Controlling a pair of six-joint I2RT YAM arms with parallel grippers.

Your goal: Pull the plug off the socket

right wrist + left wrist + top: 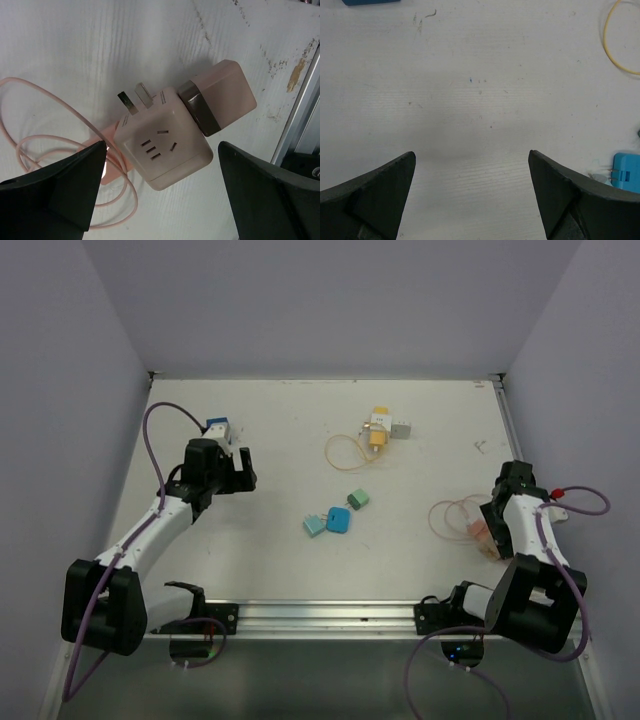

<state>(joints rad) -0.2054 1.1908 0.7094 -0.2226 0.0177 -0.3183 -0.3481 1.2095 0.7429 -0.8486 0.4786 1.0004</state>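
In the right wrist view a pale pink cube socket [162,145] lies on the white table with a pink plug block [225,95], dark-banded at the joint, seated in its side. Two metal prongs [135,100] stick out of the cube's far face. A pink cable [45,150] loops to its left. My right gripper [162,144] is open, its fingers either side of the cube and above it; it shows in the top view [487,530] at the right edge. My left gripper [243,468] is open and empty over bare table [471,152].
A yellow plug in a white socket [380,428] with a yellow cable loop [345,450] lies at the back centre. Green and blue adapters [335,518] lie mid-table; the blue one shows in the left wrist view [626,172]. A blue-white block [217,427] sits behind the left gripper. A metal rail [300,115] borders the right.
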